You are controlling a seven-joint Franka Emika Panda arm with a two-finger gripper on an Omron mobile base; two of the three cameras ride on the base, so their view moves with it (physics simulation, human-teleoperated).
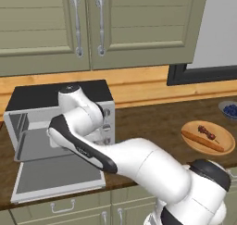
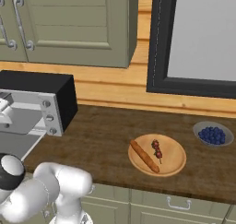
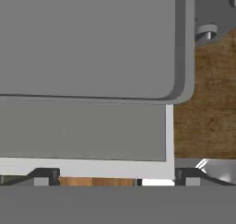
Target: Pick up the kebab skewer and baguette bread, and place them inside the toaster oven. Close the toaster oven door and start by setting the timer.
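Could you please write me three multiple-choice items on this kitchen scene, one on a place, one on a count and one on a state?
1. Where does the baguette lie?
A. inside the oven
B. on the wooden plate beside the skewer
C. in the blueberry bowl

2. How many knobs run down the oven's right side?
A. one
B. three
C. five

3. How does the oven door stand?
A. shut
B. folded down flat, open
C. taken off

Answers:
1 B, the loaf and skewer share the plate.
2 B, the left base view shows a column of three.
3 B, the door lies level before the open cavity.
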